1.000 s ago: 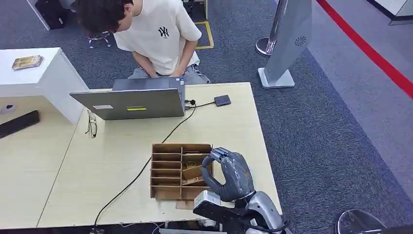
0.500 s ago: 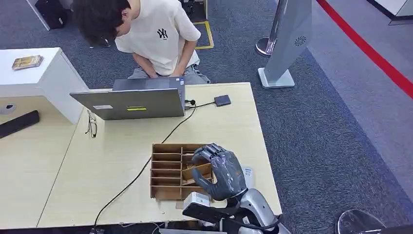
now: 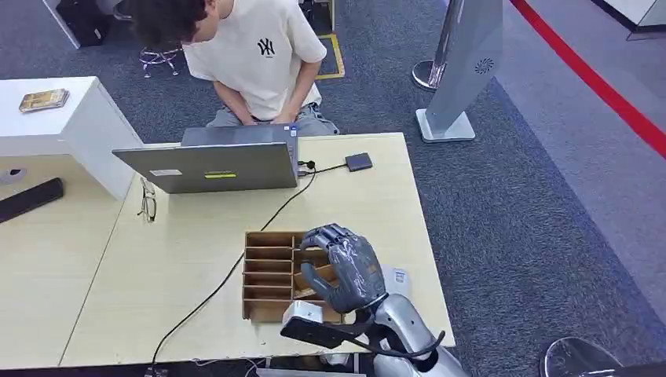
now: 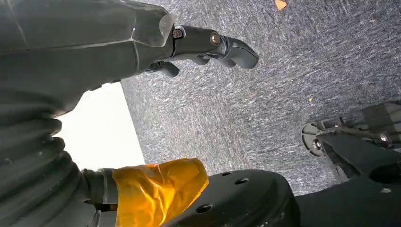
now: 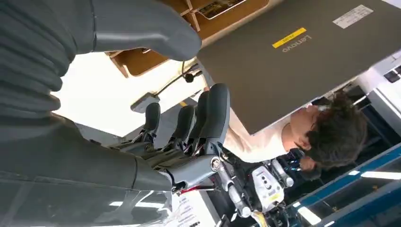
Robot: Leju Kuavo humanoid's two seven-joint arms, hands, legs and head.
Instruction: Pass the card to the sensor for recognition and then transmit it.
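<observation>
Our right hand (image 3: 345,271) has its fingers (image 5: 213,113) loosely curled and apart, with nothing between them that we can see; they hang over the right-hand compartments of the brown divider box (image 3: 271,275) near the front edge of the table (image 3: 196,236). In the right wrist view the thumb (image 5: 142,28) lies beside the box's open slots, and a card (image 5: 227,5) rests flat in one of them, so we judge the step in hand to be the reach for that card. Whether any fingertip touches the box yet, we cannot tell. To do this well we should bring the thumb to one face of the card and a finger to the other, close gently, and lift straight out so the thin partitions do not catch or drag the box along. Our left hand (image 4: 208,42) hangs low over the grey carpet, fingers open and holding nothing. Further out, the small dark sensor (image 3: 359,162) lies at the far side of the table, its cable (image 3: 259,232) running to the laptop (image 3: 212,165) at which a person (image 3: 251,55) sits.
</observation>
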